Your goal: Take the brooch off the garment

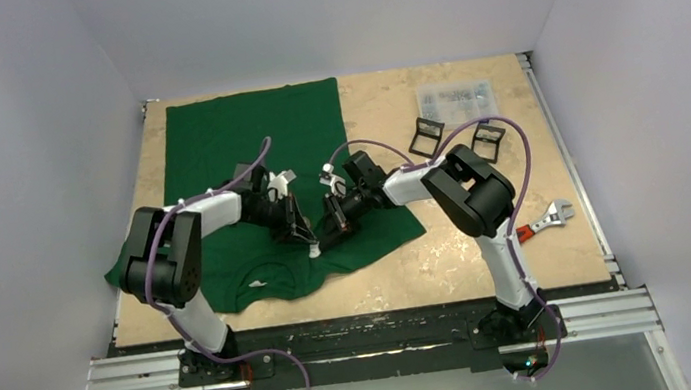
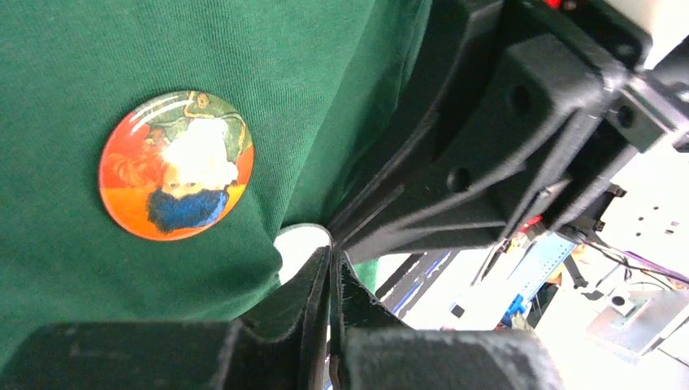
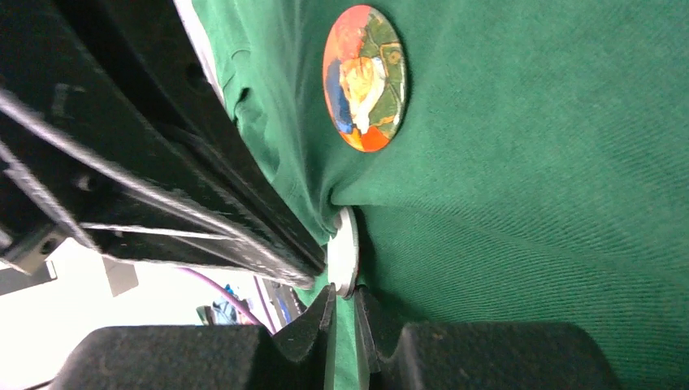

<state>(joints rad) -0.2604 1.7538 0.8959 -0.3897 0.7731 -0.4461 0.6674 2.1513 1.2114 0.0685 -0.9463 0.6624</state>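
Observation:
The garment (image 1: 245, 148), a dark green T-shirt, lies spread on the table's left half. Both grippers meet over its lower part. A round brooch (image 2: 176, 165) with an orange, blue and white picture is pinned on the cloth, also seen as the brooch (image 3: 364, 79). Just below it a white round disc (image 3: 344, 252) stands edge-on in a fold. My right gripper (image 3: 344, 294) is closed to a narrow gap on the disc's lower rim. My left gripper (image 2: 333, 256) is shut, its tips against the disc (image 2: 296, 244). Whether cloth is pinched there is hidden.
On the table's right half lie a wrench with a red handle (image 1: 542, 222), a clear plastic box (image 1: 455, 98) and two small black frames (image 1: 427, 136) (image 1: 488, 141). White walls close in three sides. The garment's white label (image 1: 258, 285) shows near the front edge.

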